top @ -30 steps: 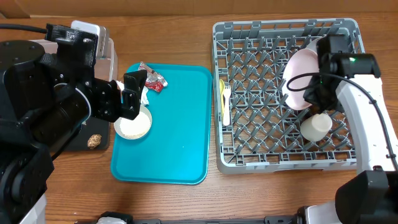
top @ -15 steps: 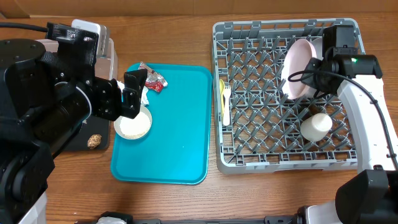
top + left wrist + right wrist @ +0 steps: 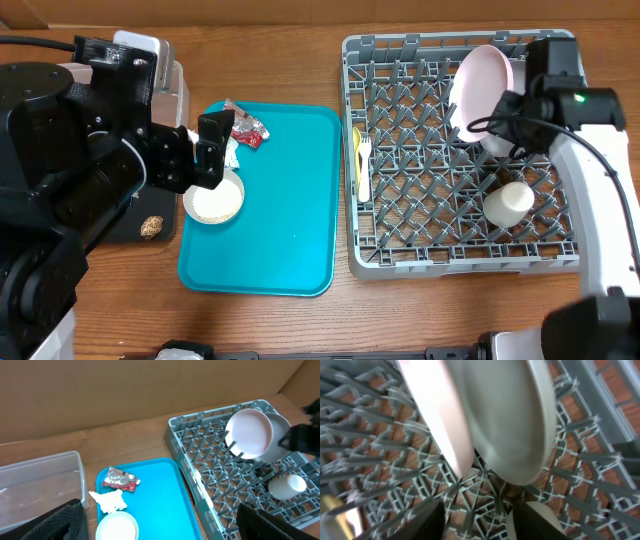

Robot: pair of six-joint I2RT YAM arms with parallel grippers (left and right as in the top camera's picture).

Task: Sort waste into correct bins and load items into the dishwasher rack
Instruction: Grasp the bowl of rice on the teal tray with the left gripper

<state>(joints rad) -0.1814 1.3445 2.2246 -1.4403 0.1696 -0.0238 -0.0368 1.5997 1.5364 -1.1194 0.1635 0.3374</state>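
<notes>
The pale pink plate [image 3: 480,88] stands on edge among the pegs at the back right of the grey dishwasher rack [image 3: 460,250]. The white plate [image 3: 510,420] stands right behind it. My right gripper [image 3: 475,510] is open just beside both plates, holding nothing. A white cup [image 3: 508,203] lies in the rack. The yellow spoon [image 3: 356,145] and white fork [image 3: 365,168] lie at the rack's left edge. My left gripper [image 3: 165,527] is open above the white bowl [image 3: 117,527]. The napkin [image 3: 111,501] and red-and-silver wrapper [image 3: 120,480] lie beside the bowl.
The bowl, napkin and wrapper sit on a teal tray [image 3: 290,200]. The clear tub [image 3: 35,485] stands left of it. The black tray [image 3: 130,228] holds a brown food lump [image 3: 152,227]. The left arm's bulk hides most of both bins in the overhead view.
The pink plate has moved toward the back of the rack and tipped upright against the white plate. The right gripper went with it. The left arm has not moved.
</notes>
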